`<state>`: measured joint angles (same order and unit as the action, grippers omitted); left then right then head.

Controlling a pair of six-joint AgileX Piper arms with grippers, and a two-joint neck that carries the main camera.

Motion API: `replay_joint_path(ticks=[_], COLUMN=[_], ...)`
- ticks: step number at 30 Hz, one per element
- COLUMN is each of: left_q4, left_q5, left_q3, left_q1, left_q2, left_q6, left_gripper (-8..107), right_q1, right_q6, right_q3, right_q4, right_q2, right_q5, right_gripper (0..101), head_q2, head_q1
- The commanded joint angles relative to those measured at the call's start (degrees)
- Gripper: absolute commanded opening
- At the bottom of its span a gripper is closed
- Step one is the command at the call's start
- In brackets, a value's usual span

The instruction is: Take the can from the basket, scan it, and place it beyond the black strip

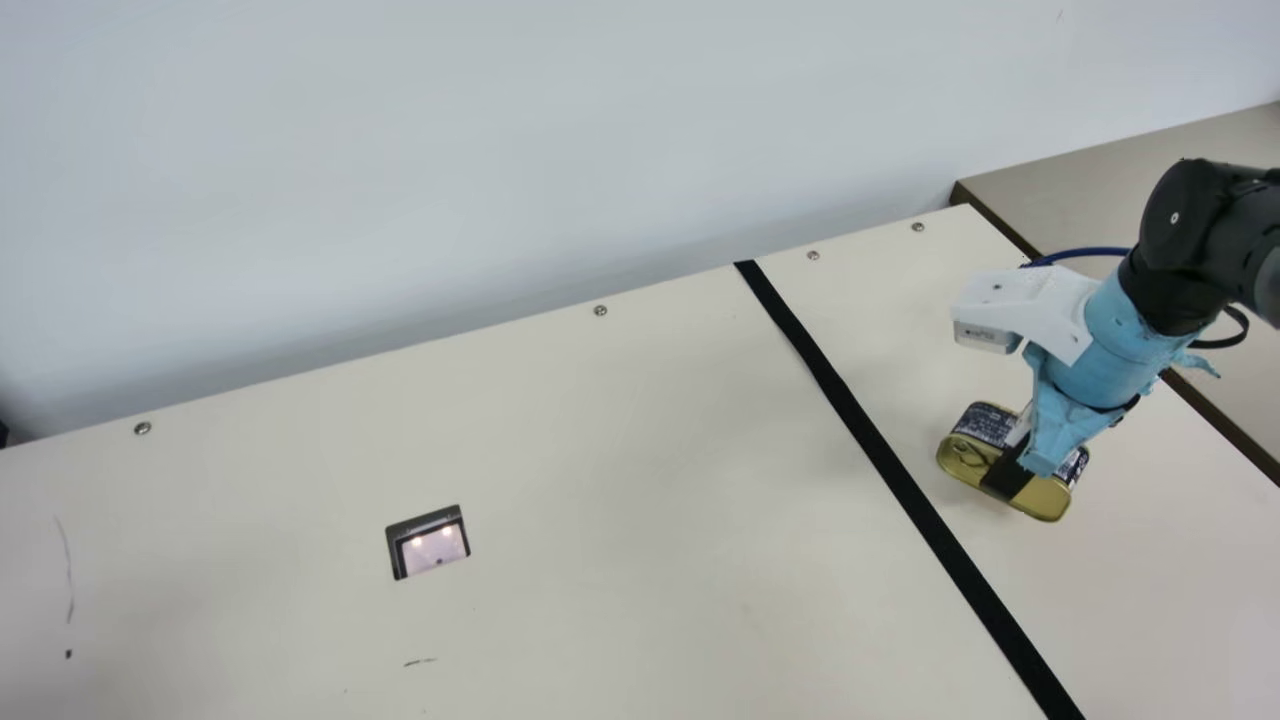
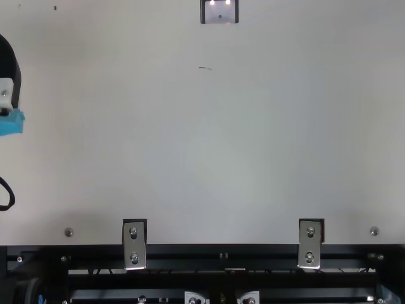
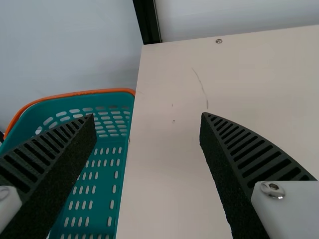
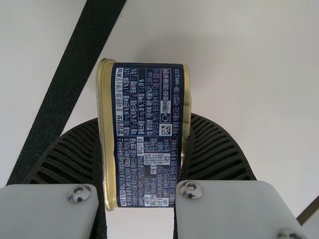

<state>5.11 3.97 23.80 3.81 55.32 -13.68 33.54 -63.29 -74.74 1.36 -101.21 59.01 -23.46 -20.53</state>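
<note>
Right of the black strip (image 1: 872,440), my right gripper (image 1: 1010,468) holds the can (image 1: 968,460), whose gold lid faces the camera; whether it touches the table I cannot tell. In the right wrist view, the can's dark printed side (image 4: 147,149) stands between the two ribbed fingers of my right gripper (image 4: 141,164), with the strip (image 4: 65,89) beside it. At the top view's left edge is my left gripper's blue-taped body (image 2: 11,122). The left wrist view has my left gripper (image 3: 148,117) open and empty, near the green basket (image 3: 94,189).
The scanner window (image 1: 432,550), lit, is set into the table left of the strip. A pale wall rises behind the table's far edge. A brown-edged surface (image 1: 1120,180) adjoins the table at the right. Metal brackets (image 2: 134,244) line the table's near edge.
</note>
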Motion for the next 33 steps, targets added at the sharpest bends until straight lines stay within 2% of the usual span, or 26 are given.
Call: replay_joint_path(ticks=[1,2,3,4,5,11,20,27,33], left_q4=[0.0,0.0,0.0,0.0,0.0,0.0,0.0,0.0,0.0], left_q5=[0.0,0.0,0.0,0.0,0.0,0.0,0.0,0.0,0.0], left_q3=[0.0,0.0,0.0,0.0,0.0,0.0,0.0,0.0,0.0], left_q1=[0.0,0.0,0.0,0.0,0.0,0.0,0.0,0.0,0.0], left_q2=[0.0,0.0,0.0,0.0,0.0,0.0,0.0,0.0,0.0], left_q6=[0.0,0.0,0.0,0.0,0.0,0.0,0.0,0.0,0.0], left_gripper=[90,90,90,90,90,90,90,90,90], right_q1=[0.0,0.0,0.0,0.1,0.2,0.8,0.8,-3.2,-9.6], right_q6=[0.2,0.3,0.4,0.4,0.3,-1.2,-4.9,-6.7,-6.3], right_q3=[0.4,0.6,0.8,1.0,1.1,0.9,0.0,-0.5,-1.6], right_q4=[0.2,0.2,0.4,0.7,1.2,5.3,17.7,28.4,33.8], right_q2=[-0.1,-0.2,-0.2,-0.2,-0.2,0.9,4.7,7.5,8.6], right_q5=[-0.3,-0.5,-0.7,-1.0,-1.1,-0.1,4.3,4.4,2.6], right_gripper=[0,0,30,45,101,101,101,101,101], head_q2=[-1.1,-1.1,-1.1,-1.1,-1.1,-1.1,-1.1,1.6,6.3], head_q1=[-2.3,-2.3,-2.3,-2.3,-2.3,-2.3,-2.3,-2.8,-3.5])
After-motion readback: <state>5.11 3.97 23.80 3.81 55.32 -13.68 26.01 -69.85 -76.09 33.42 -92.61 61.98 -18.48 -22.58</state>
